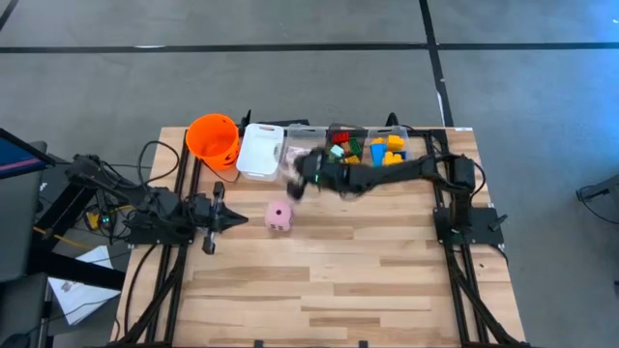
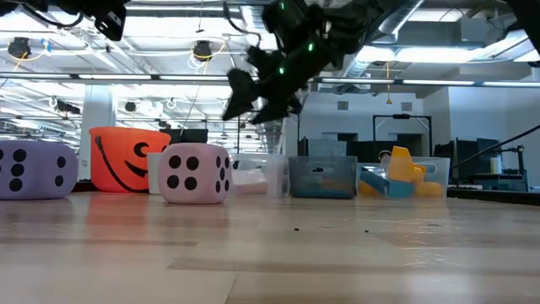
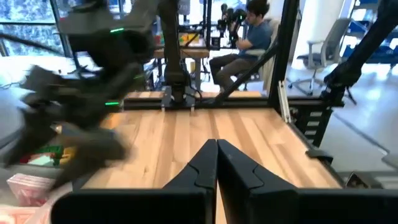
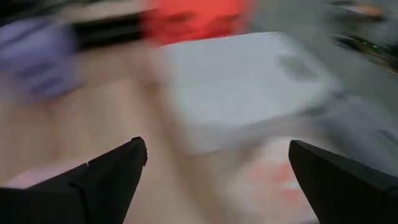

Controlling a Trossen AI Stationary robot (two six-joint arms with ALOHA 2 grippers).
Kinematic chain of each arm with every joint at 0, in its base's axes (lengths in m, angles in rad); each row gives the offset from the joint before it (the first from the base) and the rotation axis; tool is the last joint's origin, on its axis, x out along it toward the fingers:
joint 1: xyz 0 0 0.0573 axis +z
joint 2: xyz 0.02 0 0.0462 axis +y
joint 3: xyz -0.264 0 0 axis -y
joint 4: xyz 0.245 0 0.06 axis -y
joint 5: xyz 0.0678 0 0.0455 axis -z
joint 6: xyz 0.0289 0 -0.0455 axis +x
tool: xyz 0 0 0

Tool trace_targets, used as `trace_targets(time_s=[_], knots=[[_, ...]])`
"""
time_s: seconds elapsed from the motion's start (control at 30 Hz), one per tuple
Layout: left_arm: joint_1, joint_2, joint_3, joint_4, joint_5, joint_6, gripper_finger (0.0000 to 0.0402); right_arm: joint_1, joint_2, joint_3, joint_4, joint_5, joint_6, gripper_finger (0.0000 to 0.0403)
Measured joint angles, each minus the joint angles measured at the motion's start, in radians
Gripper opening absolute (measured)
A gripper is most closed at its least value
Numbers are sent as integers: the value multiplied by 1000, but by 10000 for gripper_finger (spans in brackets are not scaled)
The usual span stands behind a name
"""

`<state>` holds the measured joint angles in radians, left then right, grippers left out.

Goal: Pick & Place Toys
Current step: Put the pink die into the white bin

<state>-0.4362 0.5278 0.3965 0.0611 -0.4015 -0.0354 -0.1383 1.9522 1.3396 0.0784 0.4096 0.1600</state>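
A pink dotted die (image 1: 279, 216) (image 2: 196, 173) rests on the wooden table near its middle. A purple die (image 2: 34, 169) sits on the table further to the left in the low view. Colourful bricks (image 1: 385, 148) (image 2: 396, 173) lie in clear bins at the far edge. My right gripper (image 1: 295, 182) (image 2: 246, 97) (image 4: 217, 180) hangs open in the air, over the near side of the clear bin next to the white one and beyond the pink die, with nothing between its fingers. My left gripper (image 1: 230, 220) (image 3: 217, 168) is shut and level, left of the pink die.
An orange bucket (image 1: 214, 139) (image 2: 126, 159) stands at the far left, and next to it is the white bin (image 1: 259, 150). A row of clear bins (image 1: 334, 145) runs toward the right. Bare wood (image 1: 338, 271) fills the table's near half. A person sits in the room beyond (image 3: 249, 37).
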Motion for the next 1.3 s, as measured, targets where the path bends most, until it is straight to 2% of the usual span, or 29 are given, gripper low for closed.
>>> trace_targets(time_s=[0.17,0.47,0.6,0.77,0.93,1.1,1.2,1.3], knots=[[0,85,0,-1,0,9,0,140,0,0,-98,-62,-129,388],[0,248,0,31,0,3,0,298,0,-39,-138,-45,-126,388],[0,281,0,31,-61,-47,3,309,0,-52,-141,-35,-105,388],[0,286,0,32,-66,-75,27,317,0,-52,-169,-43,-131,388],[0,277,0,31,-70,-76,57,298,0,-52,-263,-43,-74,396],[0,277,0,24,-70,-77,76,311,0,-63,-339,38,-52,395],[0,277,0,17,-71,-77,80,330,-1,-141,-220,30,-133,394],[0,277,0,11,-100,-82,81,329,-6,-260,11,-22,-161,395]])
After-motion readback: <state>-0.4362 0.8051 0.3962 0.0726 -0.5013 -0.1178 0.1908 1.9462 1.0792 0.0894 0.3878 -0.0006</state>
